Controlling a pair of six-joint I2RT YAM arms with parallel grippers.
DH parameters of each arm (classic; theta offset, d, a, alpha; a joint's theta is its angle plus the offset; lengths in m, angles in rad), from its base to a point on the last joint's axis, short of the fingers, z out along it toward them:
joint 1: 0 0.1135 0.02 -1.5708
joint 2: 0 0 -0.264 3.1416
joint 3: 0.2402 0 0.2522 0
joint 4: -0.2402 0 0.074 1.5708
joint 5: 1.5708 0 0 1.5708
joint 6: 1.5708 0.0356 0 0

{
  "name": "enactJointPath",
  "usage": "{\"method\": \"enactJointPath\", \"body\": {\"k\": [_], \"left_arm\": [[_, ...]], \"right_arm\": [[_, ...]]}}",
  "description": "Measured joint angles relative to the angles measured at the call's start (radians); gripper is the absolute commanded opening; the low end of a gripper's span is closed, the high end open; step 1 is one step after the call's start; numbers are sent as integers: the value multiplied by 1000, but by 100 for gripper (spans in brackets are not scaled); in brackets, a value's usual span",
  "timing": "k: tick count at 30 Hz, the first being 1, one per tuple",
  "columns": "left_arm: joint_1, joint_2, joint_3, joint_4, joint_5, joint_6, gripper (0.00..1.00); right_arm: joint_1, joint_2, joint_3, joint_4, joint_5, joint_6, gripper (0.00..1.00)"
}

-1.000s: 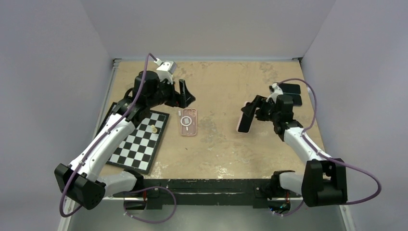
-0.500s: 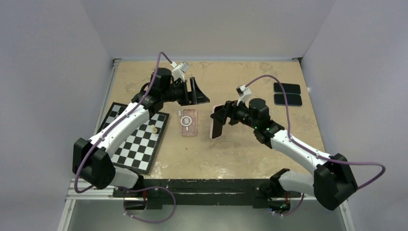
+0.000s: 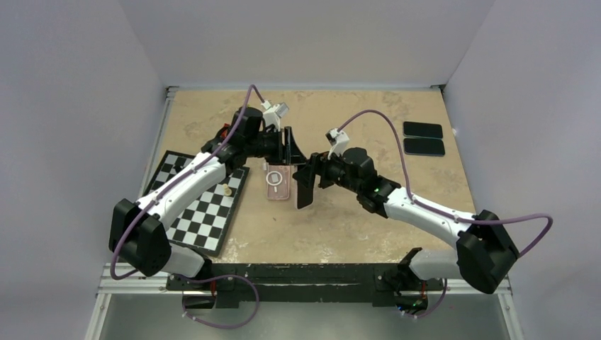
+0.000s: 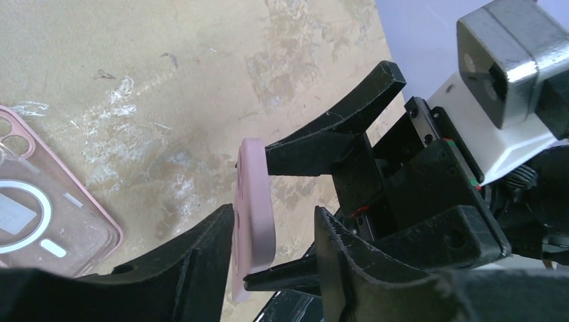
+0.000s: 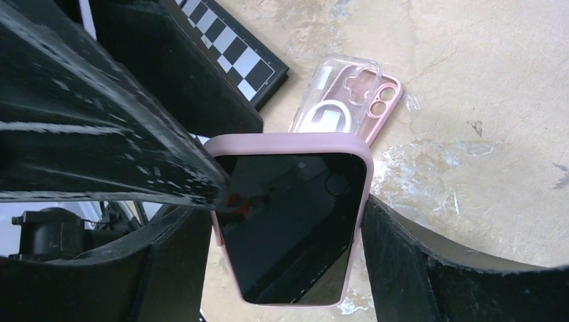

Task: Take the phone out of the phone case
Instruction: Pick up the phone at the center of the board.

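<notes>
Top view: two arms. One chessboard point(image 3: 202, 209) carrying one pale piece point(image 3: 225, 190). One empty clear case point(image 3: 277, 181) flat on the table point(image 3: 354, 227). Two dark phones point(image 3: 423, 129) at far right. One phone point(image 3: 305, 193) in its pink case, held on edge, clamped by the right gripper point(image 3: 307, 180) just right of the empty case; left gripper point(image 3: 292, 149) close behind it. Left wrist: left jaws spread, pink case point(image 4: 253, 201) edge-on between them, one finger point(image 4: 201, 258) just beside it, contact unclear. Right wrist: right fingers point(image 5: 429, 258) press the case's long sides, dark screen facing the camera.
</notes>
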Motion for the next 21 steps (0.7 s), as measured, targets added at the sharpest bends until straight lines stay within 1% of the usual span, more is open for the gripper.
{"method": "enactJointPath", "body": {"k": [5,7,8,9,12,13,16,18,19,21], "left_arm": [[-6,7,0,-22,-3,27,42],[-6,7,0,-24,-5,34,38],[-6,8,0,-26,-5,37,35],[-6,10,0,-26,-3,41,29],[-6,27,0,-27,16,51,24],[-6,32,1,-28,18,51,16],[-7,45,2,-39,22,63,1],[-6,48,2,-43,21,74,0],[-6,48,2,-47,20,78,0],[-6,48,3,-53,16,87,0]], "right_arm": [[25,0,23,-10,59,-1,0],[30,0,29,-14,72,-3,0],[33,0,32,-16,78,-4,0],[37,0,33,-18,85,-4,0],[50,0,37,-29,100,-4,0],[55,0,37,-36,114,-4,0],[72,0,37,-55,149,-9,0],[82,2,39,-61,169,-14,2],[84,4,42,-68,172,-17,13],[87,12,60,-90,175,-24,50]]}}
